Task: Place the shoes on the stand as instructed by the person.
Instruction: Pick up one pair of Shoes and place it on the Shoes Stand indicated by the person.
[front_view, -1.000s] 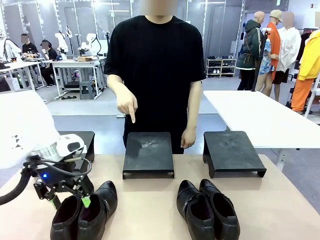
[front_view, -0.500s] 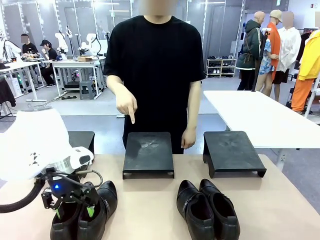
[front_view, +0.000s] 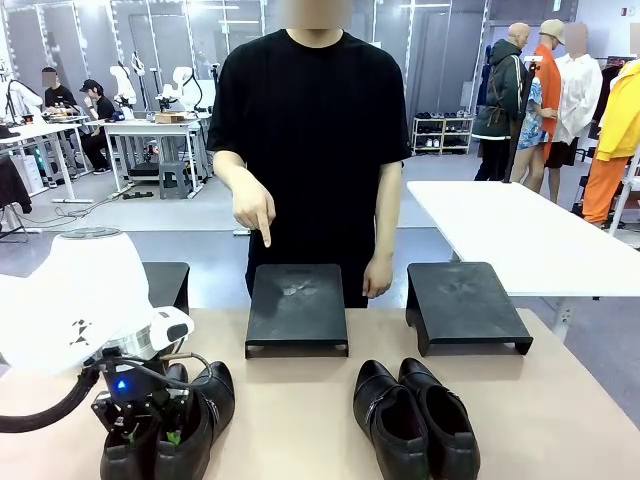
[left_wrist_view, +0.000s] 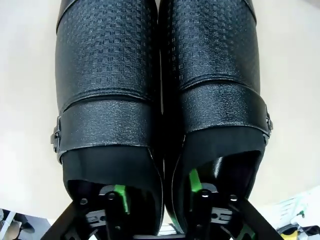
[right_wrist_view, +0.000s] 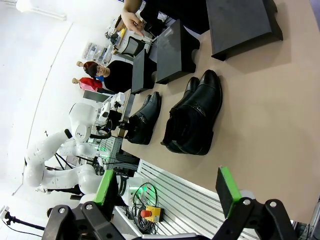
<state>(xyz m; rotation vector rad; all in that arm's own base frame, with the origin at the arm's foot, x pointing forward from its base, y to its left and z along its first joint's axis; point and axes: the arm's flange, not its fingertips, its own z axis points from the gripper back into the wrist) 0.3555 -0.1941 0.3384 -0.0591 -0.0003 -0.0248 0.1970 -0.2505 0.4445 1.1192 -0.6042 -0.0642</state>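
Observation:
Two pairs of glossy black shoes stand near the front of the tan table. My left gripper is lowered into the left pair. In the left wrist view one green-padded finger sits inside each shoe of this pair, and my left gripper is closing on the two inner walls between them. The right pair lies untouched. The person's hand points a finger down at the middle stand. My right gripper hangs open high above the table, with nothing between its fingers.
Black stands also sit at the left, partly behind my left arm, and at the right. The person's other hand hangs at the table's far edge. A white table stands behind to the right.
My left gripper has come down into the openings of the left pair and its jaws are closing on the inner walls. The pointing hand has stayed where it was.

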